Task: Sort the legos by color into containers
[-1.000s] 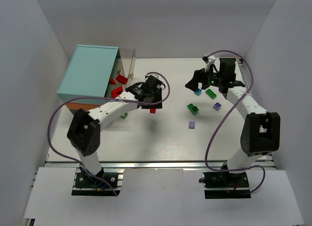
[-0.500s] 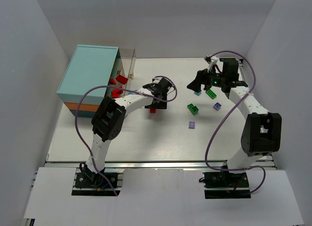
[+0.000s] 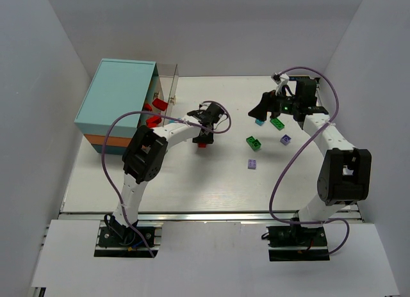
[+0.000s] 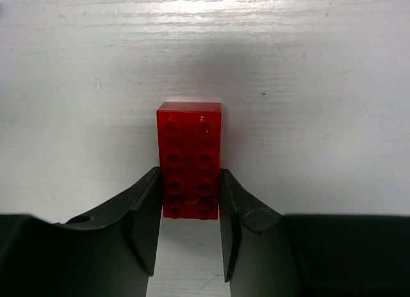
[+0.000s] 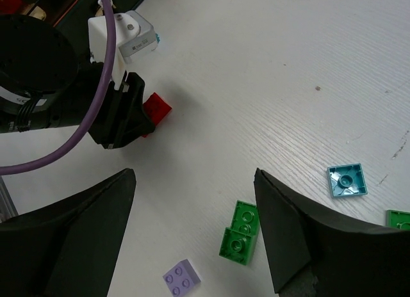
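The left pincer [image 4: 190,182] has closed about halfway onto the near end of a red brick [image 4: 189,143], a finger against each long side. It looks gripped, though the brick lies flat on the table. Its long axis runs straight ahead, away from the pincer. The brick sits just right of the cabinet [image 3: 118,95], whose open drawer [image 3: 168,79] this arm is nearer to. The right pincer [image 5: 194,182], far right of the cabinet, gapes wide and empty over a green brick [image 5: 240,233]. No writing is legible.
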Robot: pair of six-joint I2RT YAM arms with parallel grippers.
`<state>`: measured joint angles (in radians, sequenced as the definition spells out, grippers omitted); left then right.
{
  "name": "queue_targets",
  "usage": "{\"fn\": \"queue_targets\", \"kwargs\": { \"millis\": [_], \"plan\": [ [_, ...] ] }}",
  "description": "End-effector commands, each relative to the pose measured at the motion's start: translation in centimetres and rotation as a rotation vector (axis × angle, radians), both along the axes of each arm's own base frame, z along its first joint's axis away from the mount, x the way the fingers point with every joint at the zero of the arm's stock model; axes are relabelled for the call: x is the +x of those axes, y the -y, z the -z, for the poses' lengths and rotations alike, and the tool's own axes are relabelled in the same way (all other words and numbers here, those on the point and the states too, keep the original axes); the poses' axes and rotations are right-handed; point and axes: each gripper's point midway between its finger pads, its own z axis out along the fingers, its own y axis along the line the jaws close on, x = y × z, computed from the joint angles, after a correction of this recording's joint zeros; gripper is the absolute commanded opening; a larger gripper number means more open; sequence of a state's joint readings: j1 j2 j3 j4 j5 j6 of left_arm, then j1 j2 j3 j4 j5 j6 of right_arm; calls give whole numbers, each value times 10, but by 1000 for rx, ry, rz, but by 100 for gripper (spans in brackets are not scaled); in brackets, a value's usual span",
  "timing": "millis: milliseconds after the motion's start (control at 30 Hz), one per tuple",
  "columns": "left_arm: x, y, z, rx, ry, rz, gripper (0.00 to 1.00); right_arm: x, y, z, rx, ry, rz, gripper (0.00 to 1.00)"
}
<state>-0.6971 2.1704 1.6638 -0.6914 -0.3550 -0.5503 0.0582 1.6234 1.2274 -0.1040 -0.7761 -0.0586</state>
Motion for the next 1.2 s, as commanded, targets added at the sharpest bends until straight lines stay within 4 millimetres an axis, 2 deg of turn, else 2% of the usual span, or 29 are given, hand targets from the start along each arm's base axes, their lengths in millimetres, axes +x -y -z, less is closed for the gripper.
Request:
{"fn": "queue_targets", "kwargs": {
  "millis": [0,33,133,167,200,233,267,300,333,367,400,433,467,500,533,633,667,800,933,1100,1133,1167],
  "plan": [
    [11,13,-36,-83,76,22,23,-9,-2,-16,23,37,-28,79],
    [12,15,-43,-93,85,31,20,-11,-2,-18,22,44,-32,78],
    [18,27,-93,-171,163,81,12,-15,-3,-21,22,61,-53,71],
    [22,30,-113,-191,208,111,11,-17,-5,-19,20,58,-60,63],
    [22,37,-152,-256,266,152,6,-19,-5,-18,17,54,-62,57],
    [23,40,-170,-277,294,175,1,-19,-5,-16,13,52,-68,45],
    [22,40,-186,-287,311,185,0,-22,-6,-15,10,52,-82,38],
    [31,28,-199,-274,334,177,0,-28,-11,-12,11,41,-109,31],
    [40,25,-231,-289,390,171,0,-29,-11,-10,1,53,-123,23],
    [40,16,-239,-260,382,176,0,-31,-12,-9,-2,56,-129,5],
    [45,10,-249,-253,396,167,0,-34,-14,-7,-6,52,-140,0],
    [54,-4,-267,-244,419,136,0,-36,-16,-8,-8,59,-149,0],
    [59,-14,-276,-234,434,124,0,-37,-16,-7,-14,69,-155,0],
    [63,-22,-281,-223,443,108,0,-39,-18,-7,-16,71,-161,0],
    [70,-43,-289,-201,461,67,0,-40,-19,-7,-20,76,-165,0],
    [78,-73,-295,-175,479,5,0,-42,-22,-6,-26,80,-171,0],
    [82,-89,-297,-154,485,-25,0,-43,-24,-6,-27,81,-177,0],
    [86,-118,-304,-104,503,-64,2,-44,-26,-4,-28,75,-184,0],
    [86,-135,-296,-52,483,-84,7,-44,-28,-2,-31,66,-186,0],
    [83,-153,-278,-1,448,-125,18,-43,-32,-1,-40,58,-198,15],
    [81,-158,-276,17,447,-138,26,-43,-32,-1,-42,58,-197,17],
    [80,-160,-276,26,449,-148,29,-43,-33,-1,-42,58,-199,18]
  ]
}}
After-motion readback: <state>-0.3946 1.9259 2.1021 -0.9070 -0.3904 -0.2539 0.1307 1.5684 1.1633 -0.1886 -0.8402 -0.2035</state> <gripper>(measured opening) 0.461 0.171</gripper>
